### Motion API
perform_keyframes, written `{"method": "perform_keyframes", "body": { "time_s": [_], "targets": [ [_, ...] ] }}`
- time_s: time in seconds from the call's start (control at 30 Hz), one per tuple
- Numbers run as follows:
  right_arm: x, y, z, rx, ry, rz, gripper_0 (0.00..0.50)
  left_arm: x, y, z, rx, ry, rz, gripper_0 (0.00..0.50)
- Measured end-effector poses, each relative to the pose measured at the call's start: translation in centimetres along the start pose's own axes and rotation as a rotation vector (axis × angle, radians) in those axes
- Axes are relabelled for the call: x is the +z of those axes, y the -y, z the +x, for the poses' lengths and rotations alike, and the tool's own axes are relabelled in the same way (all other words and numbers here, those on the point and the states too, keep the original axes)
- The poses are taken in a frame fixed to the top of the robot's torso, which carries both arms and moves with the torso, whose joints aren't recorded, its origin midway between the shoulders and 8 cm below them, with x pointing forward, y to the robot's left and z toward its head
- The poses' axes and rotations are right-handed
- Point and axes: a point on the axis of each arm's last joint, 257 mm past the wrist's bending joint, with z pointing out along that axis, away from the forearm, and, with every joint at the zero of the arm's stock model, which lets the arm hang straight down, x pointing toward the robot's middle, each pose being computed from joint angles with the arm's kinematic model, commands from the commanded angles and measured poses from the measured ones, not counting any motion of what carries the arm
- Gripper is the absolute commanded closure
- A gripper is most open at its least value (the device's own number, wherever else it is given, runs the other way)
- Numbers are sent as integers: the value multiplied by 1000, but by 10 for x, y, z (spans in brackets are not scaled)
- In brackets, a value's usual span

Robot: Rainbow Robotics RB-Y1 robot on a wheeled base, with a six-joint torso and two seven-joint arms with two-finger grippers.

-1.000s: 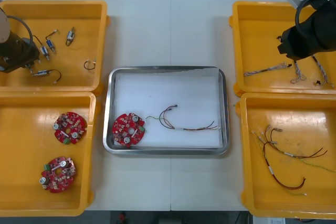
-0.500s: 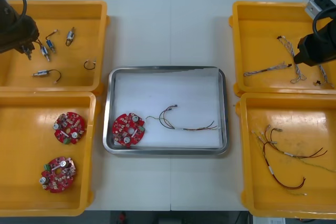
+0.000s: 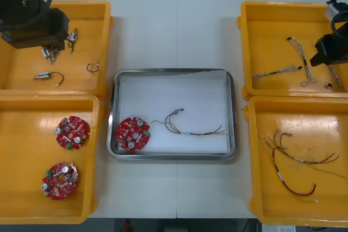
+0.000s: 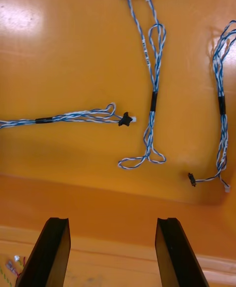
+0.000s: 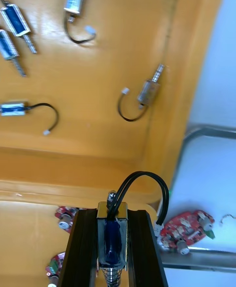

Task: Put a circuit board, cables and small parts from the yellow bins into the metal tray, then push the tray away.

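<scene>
My left gripper point(image 5: 114, 247) is shut on a small metal part point(image 5: 113, 230), a blue body with a black wire loop. It hangs over the far left yellow bin point(image 3: 87, 12), where my left arm point(image 3: 32, 17) covers part of the floor. More small metal parts point(image 5: 150, 90) lie loose below. The metal tray point(image 3: 115, 112) holds a red circuit board point(image 3: 133, 133) and a red and yellow cable point(image 3: 190, 126). My right gripper point(image 4: 112, 223) is open above the far right bin point(image 3: 272, 20), over its near wall, with twisted blue and white cables point(image 4: 150, 100) lying beyond the fingers.
Two more circuit boards point(image 3: 72, 132) lie in the near left bin point(image 3: 22, 199). The near right bin point(image 3: 255, 150) contains red and yellow cables point(image 3: 293, 161). A small metal part point(image 3: 92, 67) with a curved black wire rests near the far left bin's front corner. My right arm point(image 3: 333, 49) is at the table's right edge.
My left arm has swung from the bin's left edge across its far part and now looms larger. My right arm has drawn back toward the right edge.
</scene>
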Motion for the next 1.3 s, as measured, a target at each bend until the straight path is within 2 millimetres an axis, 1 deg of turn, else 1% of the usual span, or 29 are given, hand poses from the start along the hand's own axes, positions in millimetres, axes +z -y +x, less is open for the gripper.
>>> {"method": "perform_keyframes", "body": {
  "time_s": [0.13, 0.3, 0.43, 0.57, 0.7, 0.83, 0.93, 1.03, 1.27, 1.3],
  "targets": [
    [7, 8, -8, 12, 5, 1, 0, 0, 29, 20, -30, -7, 14, 497],
    [16, 19, -20, -52, 25, 10, 0, 12, 66, 48, -101, -29, 32, 498],
    [24, 30, -25, -89, 31, 16, 0, 34, 100, 70, -28, -54, 67, 497],
    [30, 38, -30, -116, 39, 27, 0, 57, 121, 90, 36, -65, 60, 496],
    [35, 47, -37, -144, 62, 52, 0, 79, 139, 97, 52, -63, 77, 496],
    [39, 52, -42, -145, 83, 71, 0, 102, 147, 98, 52, -48, 74, 496],
    [43, 55, -46, -147, 94, 85, 0, 117, 145, 98, 56, -35, 51, 496],
    [50, 59, -47, -140, 97, 88, 0, 130, 145, 97, 59, -25, 44, 498],
    [65, 67, -47, -131, 112, 97, 0, 147, 141, 98, 65, -20, 30, 496],
    [67, 68, -47, -127, 117, 99, 0, 149, 140, 99, 73, -20, 27, 446]
  ]
}}
